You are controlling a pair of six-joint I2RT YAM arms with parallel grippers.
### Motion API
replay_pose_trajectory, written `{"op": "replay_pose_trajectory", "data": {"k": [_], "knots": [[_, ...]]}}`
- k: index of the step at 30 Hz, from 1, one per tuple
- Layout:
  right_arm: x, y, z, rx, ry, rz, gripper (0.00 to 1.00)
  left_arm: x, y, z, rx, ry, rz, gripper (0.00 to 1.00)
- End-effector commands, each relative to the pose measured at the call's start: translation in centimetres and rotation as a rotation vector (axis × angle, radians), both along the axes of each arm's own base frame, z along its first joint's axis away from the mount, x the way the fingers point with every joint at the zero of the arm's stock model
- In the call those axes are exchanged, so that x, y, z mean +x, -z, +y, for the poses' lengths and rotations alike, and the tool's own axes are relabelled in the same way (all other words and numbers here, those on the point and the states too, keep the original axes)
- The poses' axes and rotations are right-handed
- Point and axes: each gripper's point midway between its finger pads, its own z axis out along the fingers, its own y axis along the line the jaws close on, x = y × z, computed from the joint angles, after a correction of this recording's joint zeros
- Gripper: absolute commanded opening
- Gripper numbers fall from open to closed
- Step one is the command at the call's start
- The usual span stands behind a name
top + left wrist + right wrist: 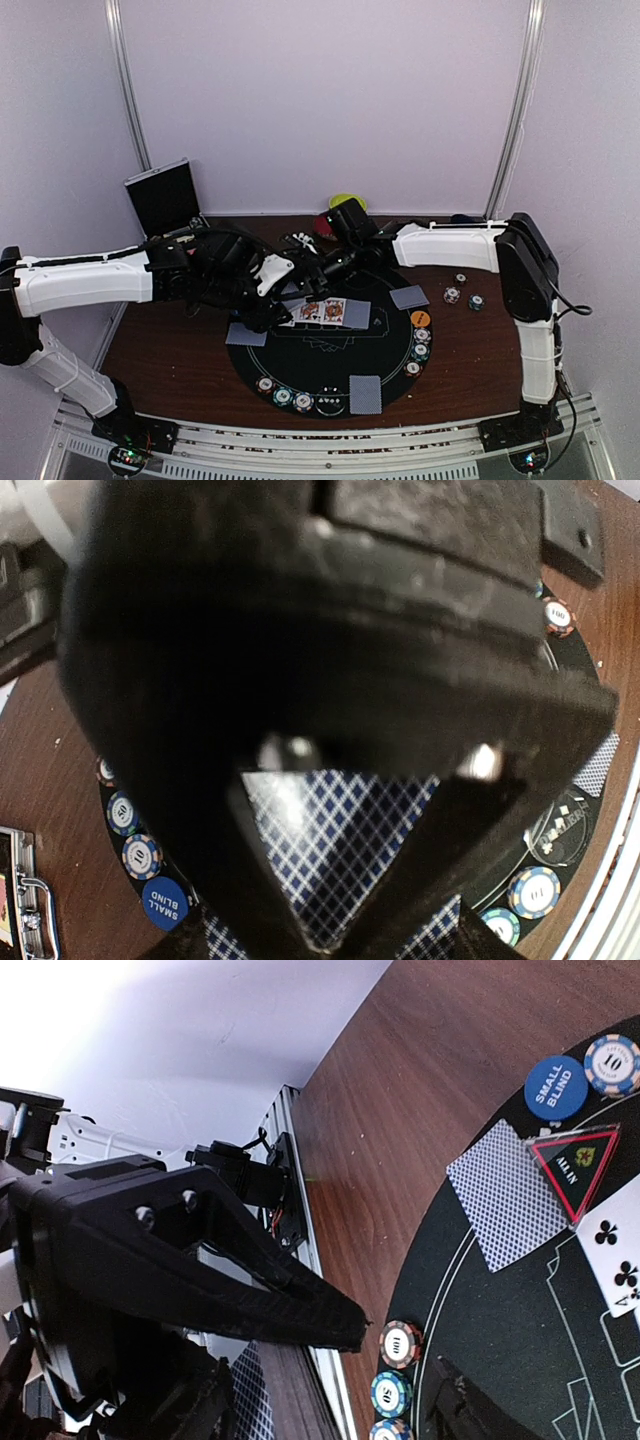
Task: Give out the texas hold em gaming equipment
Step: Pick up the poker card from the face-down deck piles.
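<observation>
Dealing step: left gripper (325,925) pinches the card stack (340,820); right gripper (400,1355), spread, must next peel off one card.

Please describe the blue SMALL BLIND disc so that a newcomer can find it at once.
Look at the round black mat on the brown table. At its rim, in the right wrist view, the blue disc lies beside a striped chip. Only it is plain blue with white words.
</observation>
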Motion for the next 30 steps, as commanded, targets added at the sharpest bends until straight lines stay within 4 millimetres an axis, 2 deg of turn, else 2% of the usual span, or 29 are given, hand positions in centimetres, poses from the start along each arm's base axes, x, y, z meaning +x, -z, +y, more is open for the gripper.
{"op": "replay_pose_trajectory", "data": {"k": [1, 9, 14, 16, 20, 25, 30], "knots": [[-0.5, -0.1, 0.6, 0.007, -0.019, 0.03, 0.63, 0.3, -1.5, -0.5, -0.055, -0.005, -0.041, 0.63], [0.9, 1.6, -0.7, -0.062, 0.037, 0.024, 0.44, 0.3, -1.5, -0.4, -0.054, -0.007, -0.041, 0.63], [2.6, 2.8, -2.6, -0.102, 0.081, 0.023, 0.38, 0.3, -1.4, -0.4, -0.05, -0.008, -0.041, 0.63], [2.6, 3.1, -3.0, -0.113, 0.077, 0.021, 0.37, 0.3, -1.4, -0.4, -0.048, -0.007, -0.042, 0.63], [2.2, 2.7, -3.0, -0.11, 0.05, 0.018, 0.36, 0.4, -1.1, -0.5, -0.041, -0.007, -0.038, 0.63], [1.9, 1.0, -3.1, -0.093, 0.021, 0.006, 0.32, 0.4, -1.0, -0.4, -0.038, -0.01, -0.039, 0.63], [1.2, 0.1, -3.6, -0.098, -0.014, -0.011, 0.23, 0.4, -0.9, -0.4, -0.036, -0.009, -0.039, 0.63]]}}
